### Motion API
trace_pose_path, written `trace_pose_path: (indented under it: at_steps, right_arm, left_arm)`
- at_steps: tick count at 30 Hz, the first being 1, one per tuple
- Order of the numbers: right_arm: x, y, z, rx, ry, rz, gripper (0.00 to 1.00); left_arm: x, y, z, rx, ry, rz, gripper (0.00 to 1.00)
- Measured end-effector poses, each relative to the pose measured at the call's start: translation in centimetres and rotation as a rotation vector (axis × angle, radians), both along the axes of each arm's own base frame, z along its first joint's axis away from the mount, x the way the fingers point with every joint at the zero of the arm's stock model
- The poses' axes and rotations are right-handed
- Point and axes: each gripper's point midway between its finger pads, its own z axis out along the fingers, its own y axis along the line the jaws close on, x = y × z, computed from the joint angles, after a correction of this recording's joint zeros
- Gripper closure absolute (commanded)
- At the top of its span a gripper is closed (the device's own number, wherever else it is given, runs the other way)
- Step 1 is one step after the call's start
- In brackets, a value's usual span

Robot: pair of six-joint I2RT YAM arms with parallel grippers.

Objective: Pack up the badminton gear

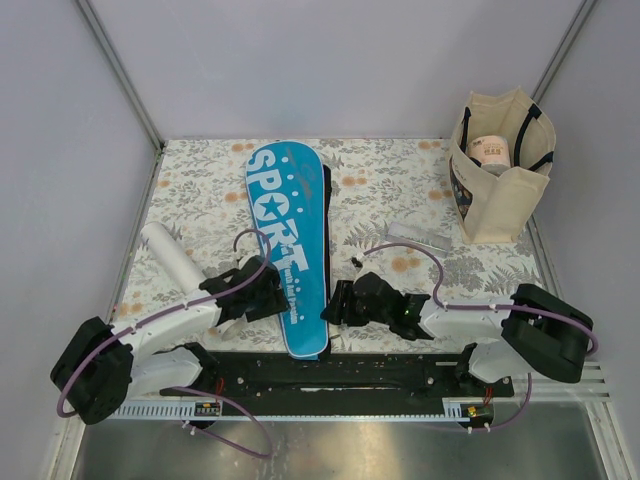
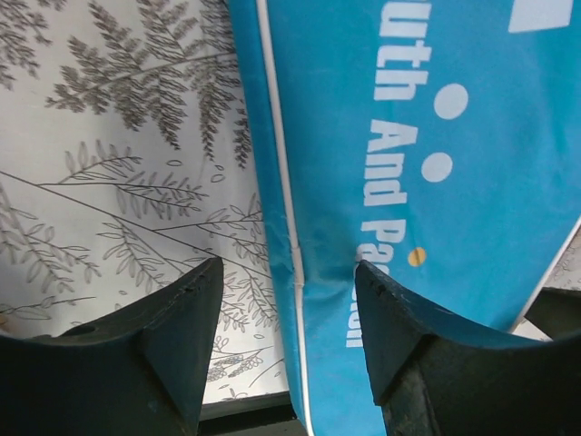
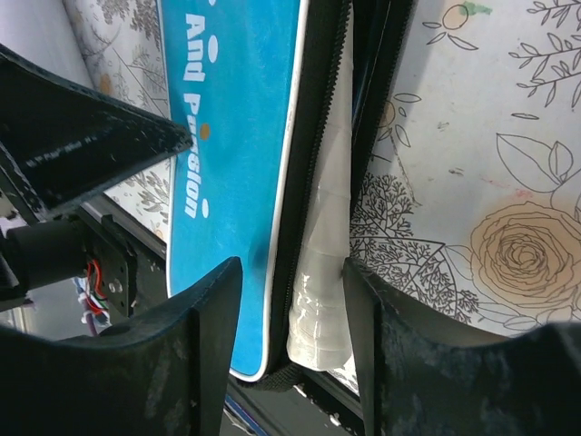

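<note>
The blue "SPORT" cover (image 1: 290,235) lies lengthwise down the middle of the table. My left gripper (image 1: 276,297) is open at its near left edge. In the left wrist view the gripper (image 2: 289,265) straddles the cover's (image 2: 427,136) white-piped edge. My right gripper (image 1: 333,306) is open at the cover's near right edge. In the right wrist view the gripper (image 3: 290,263) straddles the black zipper and a white plastic-wrapped racket handle (image 3: 322,272) that shows in the cover's (image 3: 236,136) open side. The racket frames are hidden. The white tube (image 1: 172,256) lies at the left. No shuttlecock shows.
The beige tote (image 1: 500,190) with black handles stands at the back right, with a pale roll (image 1: 490,151) inside. A small clear packet (image 1: 420,237) lies left of the tote. A black rail (image 1: 330,372) runs along the near table edge.
</note>
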Motion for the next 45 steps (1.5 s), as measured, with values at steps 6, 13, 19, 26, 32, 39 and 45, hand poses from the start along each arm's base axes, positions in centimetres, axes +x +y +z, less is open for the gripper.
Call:
trace_pose_path:
  at_steps: [6, 13, 19, 26, 32, 39, 45]
  right_arm:
    - [0.3, 0.5, 0.2, 0.063, -0.004, -0.028, 0.44]
    - [0.5, 1.5, 0.3, 0.14, 0.002, -0.041, 0.45]
    - [0.7, 2.1, 0.3, 0.189, 0.01, -0.052, 0.5]
    - [0.9, 2.5, -0.2, 0.216, 0.02, -0.067, 0.62]
    - [1.2, 3.1, -1.2, 0.257, 0.029, -0.083, 0.73]
    - [1.5, 3.7, -1.0, 0.345, 0.015, -0.09, 0.47]
    - [1.3, 3.7, -1.6, 0.335, 0.027, -0.083, 0.69]
  left_arm:
    - [-0.1, -1.1, -0.2, -0.058, -0.025, 0.008, 0.39]
    - [-0.1, -1.7, -0.1, -0.09, -0.041, 0.018, 0.4]
    - [-0.1, -2.1, -0.2, -0.108, -0.052, 0.021, 0.4]
    - [-0.2, -2.4, -0.1, -0.11, -0.068, 0.022, 0.41]
    - [0.0, -2.0, -0.2, -0.086, -0.088, 0.04, 0.4]
    - [0.2, -2.1, 0.0, -0.082, -0.108, 0.053, 0.39]
    - [-0.1, -2.6, 0.1, -0.093, -0.107, 0.042, 0.39]
